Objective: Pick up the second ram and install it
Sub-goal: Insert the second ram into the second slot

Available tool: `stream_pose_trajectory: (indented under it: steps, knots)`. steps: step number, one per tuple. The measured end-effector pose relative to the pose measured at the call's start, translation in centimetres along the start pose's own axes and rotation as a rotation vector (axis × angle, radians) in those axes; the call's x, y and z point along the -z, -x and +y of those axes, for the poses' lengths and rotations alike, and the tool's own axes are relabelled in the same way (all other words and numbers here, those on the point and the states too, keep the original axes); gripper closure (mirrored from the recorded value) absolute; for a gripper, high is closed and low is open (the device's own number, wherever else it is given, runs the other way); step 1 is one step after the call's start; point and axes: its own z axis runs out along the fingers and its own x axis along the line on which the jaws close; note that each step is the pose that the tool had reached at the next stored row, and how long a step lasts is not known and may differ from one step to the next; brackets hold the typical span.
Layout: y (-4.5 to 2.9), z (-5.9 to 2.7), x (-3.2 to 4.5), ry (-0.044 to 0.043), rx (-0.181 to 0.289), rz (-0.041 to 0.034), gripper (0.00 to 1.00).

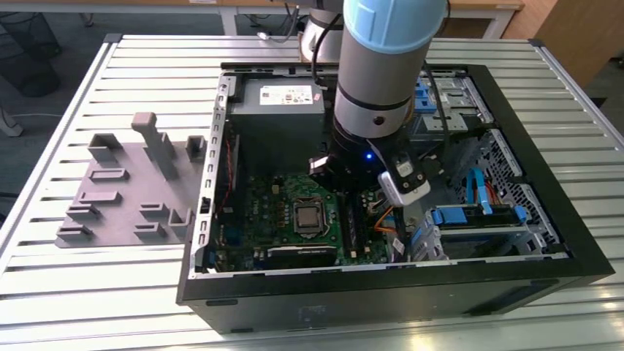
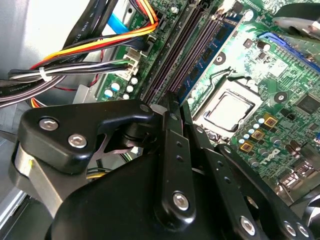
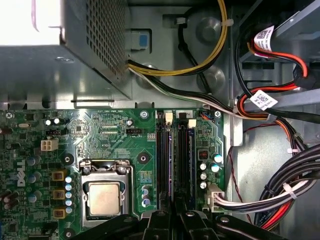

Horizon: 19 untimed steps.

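Black two-fingered gripper (image 2: 172, 102): jaws nearly closed, poised over the black memory slots (image 3: 175, 160) of the large green motherboard (image 3: 105, 145); whether they clasp anything cannot be told.

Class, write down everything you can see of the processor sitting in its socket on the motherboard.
The processor is a square with a dull silver metal lid, lying flat in its socket on the green motherboard. A shiny metal frame clamps around its edges. No cooler covers it. The black memory slots run alongside, apart from it.
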Motion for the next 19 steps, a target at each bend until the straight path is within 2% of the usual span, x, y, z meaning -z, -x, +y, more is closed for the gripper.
stream_pose_trajectory:
  steps: [5, 19]
  knots:
    - [0.0, 0.0, -0.49, 0.0, 0.001, 0.0, 0.86]
    - [0.0, 0.04, -0.56, 0.0027, 0.012, 0.0002, 0.86]
